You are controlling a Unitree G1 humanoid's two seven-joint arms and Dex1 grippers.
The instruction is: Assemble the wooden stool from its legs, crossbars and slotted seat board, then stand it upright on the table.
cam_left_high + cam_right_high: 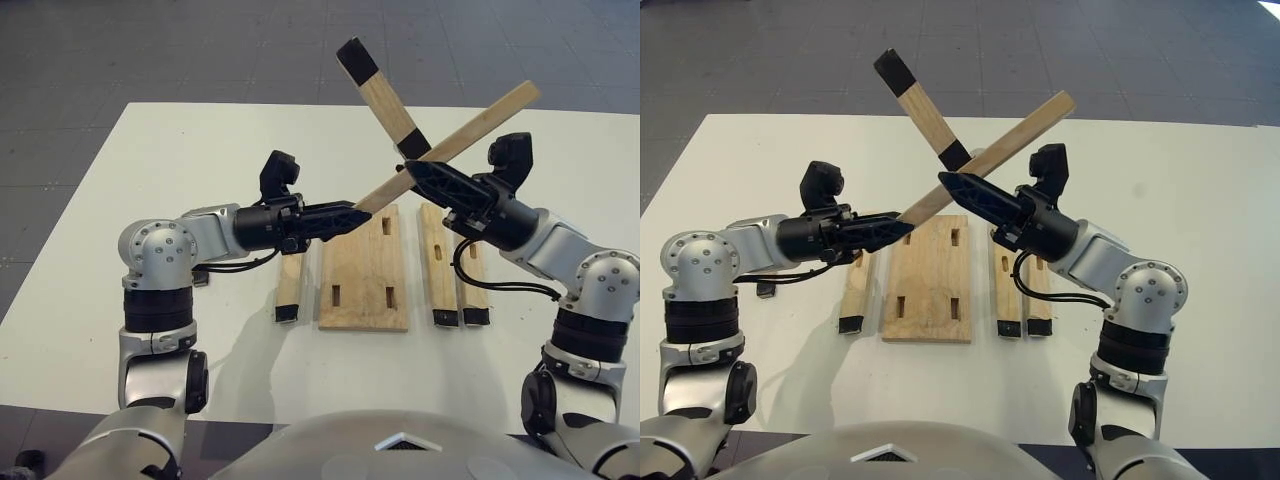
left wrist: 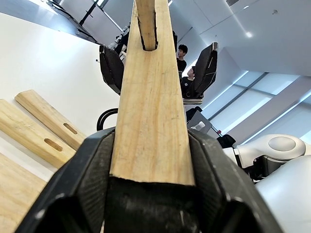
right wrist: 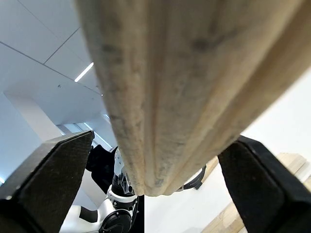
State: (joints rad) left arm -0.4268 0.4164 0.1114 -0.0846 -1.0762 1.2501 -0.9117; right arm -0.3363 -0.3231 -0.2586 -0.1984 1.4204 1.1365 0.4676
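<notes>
Above seat board (image 1: 365, 285): left pincer (image 1: 352, 211) pinches slotted bar (image 1: 472, 124), right pincer (image 1: 416, 166) is open around the same bar; black-tipped leg (image 1: 386, 100) crosses it, apparently for slot mating.

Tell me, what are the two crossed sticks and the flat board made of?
The black-tipped leg, the long bar and the seat board all look like pale, probably bare wood: grain lines show and nothing shines. The leg's dark end looks painted or capped, hard to say which.
</notes>
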